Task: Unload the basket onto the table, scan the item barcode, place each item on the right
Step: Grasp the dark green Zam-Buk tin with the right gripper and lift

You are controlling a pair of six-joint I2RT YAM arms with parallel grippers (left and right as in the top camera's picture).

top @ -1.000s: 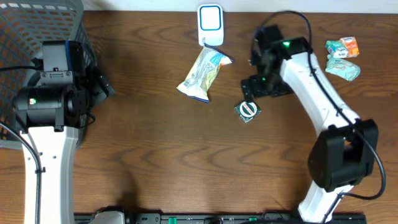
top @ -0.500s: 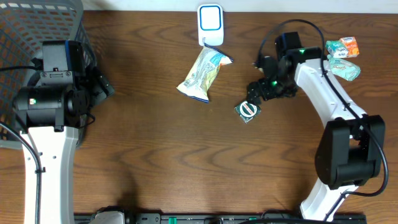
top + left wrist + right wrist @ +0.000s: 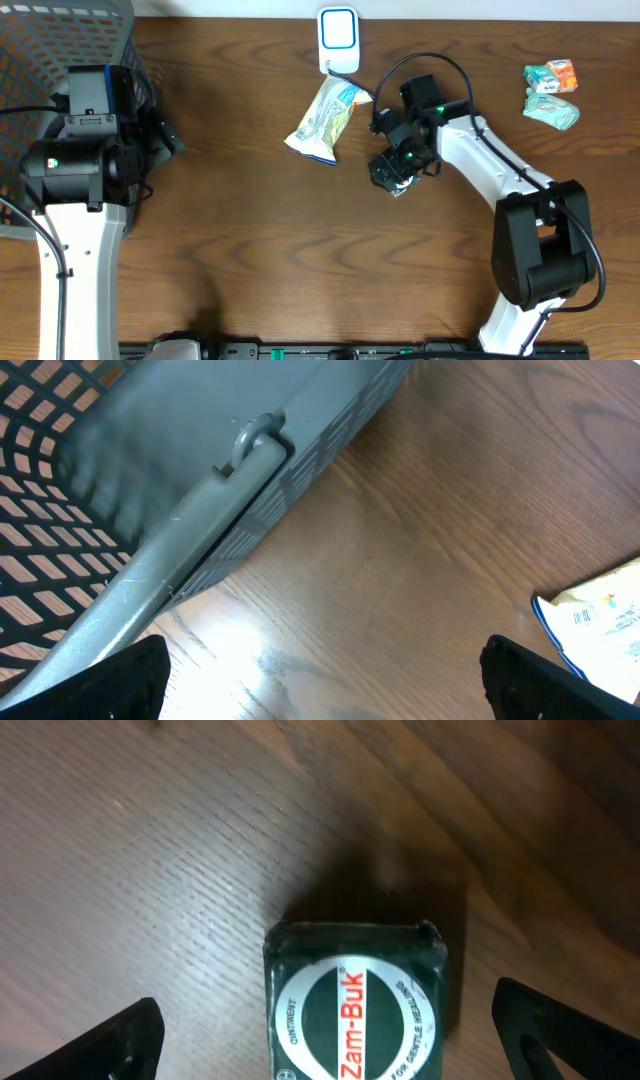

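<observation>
We see the right arm (image 3: 480,165) reaching to about 3 o'clock of the middle of the desk (image 3: 250,260), its right jaws spread wide and hanging over the Zam-Buk box (image 3: 355,1020). In the right wrist view the box lies flat on the wood, label up, between the two fingers and touching neither. The white scanner (image 3: 338,32) stands at the desk's 12 o'clock edge, and a snack packet (image 3: 325,120) lies just at its 6 o'clock. The box sits at 4 o'clock of that packet. At 2 o'clock rest two small packets (image 3: 552,112), well apart from the others. The grey basket (image 3: 60,40) fills the 10 o'clock corner. The left arm (image 3: 80,150) covers much of it, and we cannot tell what it holds. The left jaws also stand wide, holding nothing, near the basket's rim.
</observation>
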